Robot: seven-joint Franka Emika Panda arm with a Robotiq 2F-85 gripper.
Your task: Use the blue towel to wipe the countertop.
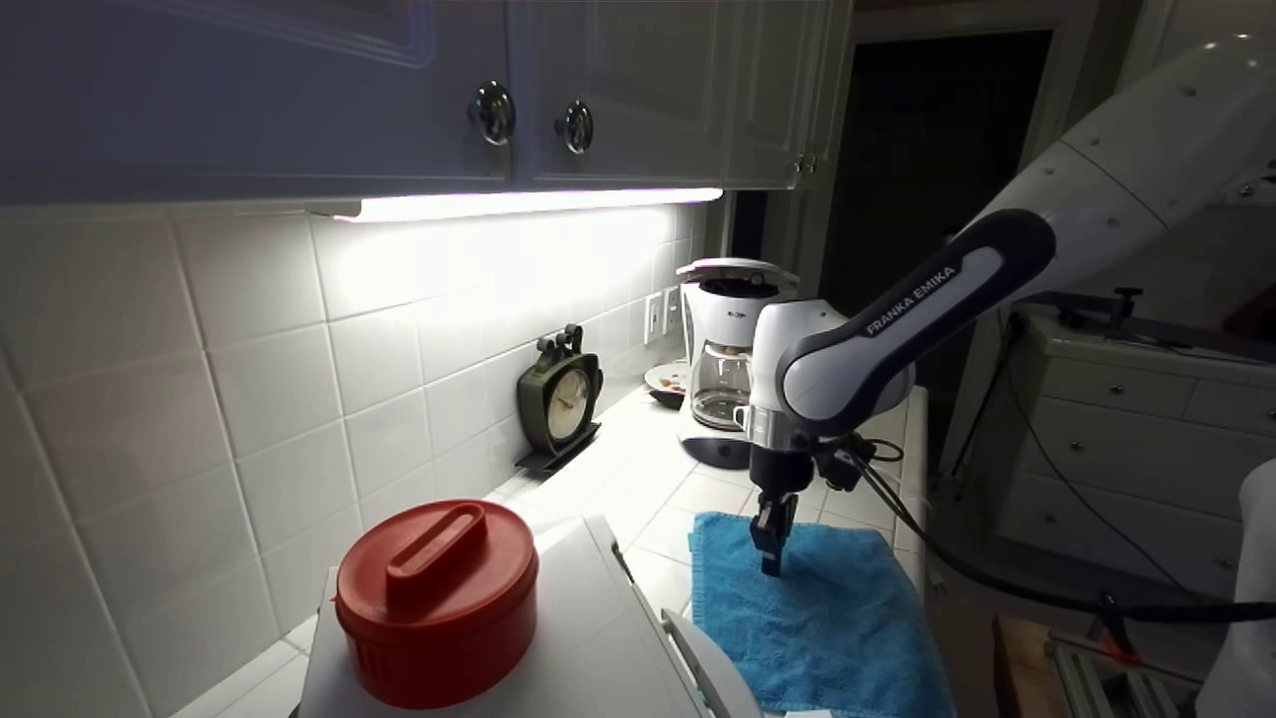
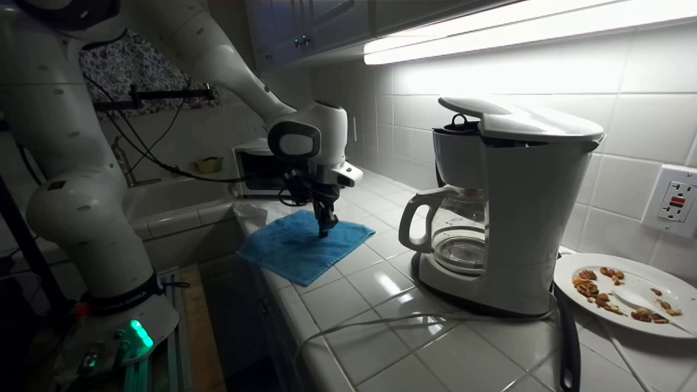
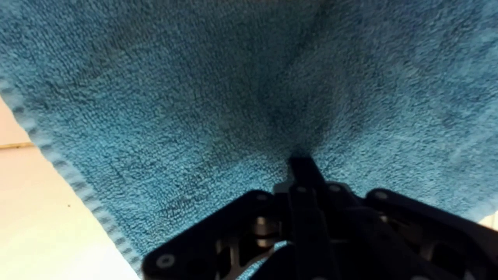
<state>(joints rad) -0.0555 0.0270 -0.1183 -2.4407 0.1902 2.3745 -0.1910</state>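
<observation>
Towel [image 2: 297, 250], blue and soft, lies spread out on the white surface [image 2: 381, 348], over by the long edge away from the tiled wall [image 1: 299, 399]. Some of it goes past that edge. The jaws point down at the towel. They are closed together, and I see no fold caught between them. They seem to touch the towel, well in from its sides. I think the wiping step is in hand, with the jaws likely pushing on the towel. The next move should press softly, slide the towel along the long edge, and not bump the coffee maker [image 2: 528, 218] nearby.
</observation>
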